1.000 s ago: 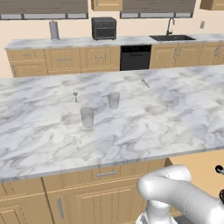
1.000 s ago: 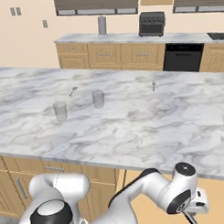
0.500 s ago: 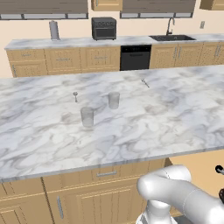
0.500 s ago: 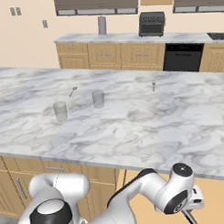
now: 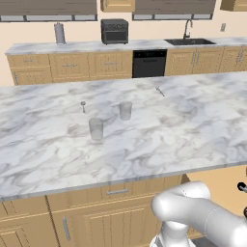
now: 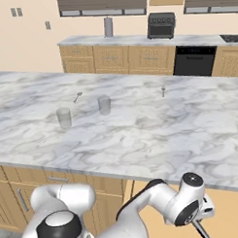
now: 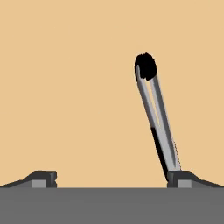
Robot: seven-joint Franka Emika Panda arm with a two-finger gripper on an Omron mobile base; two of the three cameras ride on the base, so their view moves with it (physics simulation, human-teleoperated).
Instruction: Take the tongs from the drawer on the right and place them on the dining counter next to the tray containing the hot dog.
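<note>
In the hand view the tongs (image 7: 155, 118) are a slender grey utensil with a round black end. They lie on a flat tan surface and run up and slightly left from beside my right fingertip (image 7: 183, 178). My gripper (image 7: 111, 177) is open wide, and nothing sits between its fingers. Whether the right finger touches the tongs I cannot tell. In the right base view my hand (image 6: 193, 209) hangs low, below the front edge of the dining counter (image 6: 155, 134) and to its right. The white marble dining counter (image 5: 183, 130) spreads ahead. The tray and hot dog are out of view.
Two glasses (image 5: 96, 129) (image 5: 125, 110) stand on the island, with a spoon (image 5: 83, 106) and a fork (image 5: 159, 91) further back. Light wood cabinet fronts (image 5: 116, 202) sit under its edge. The wall counter (image 5: 144, 46) behind carries a toaster oven (image 5: 114, 31) and a sink.
</note>
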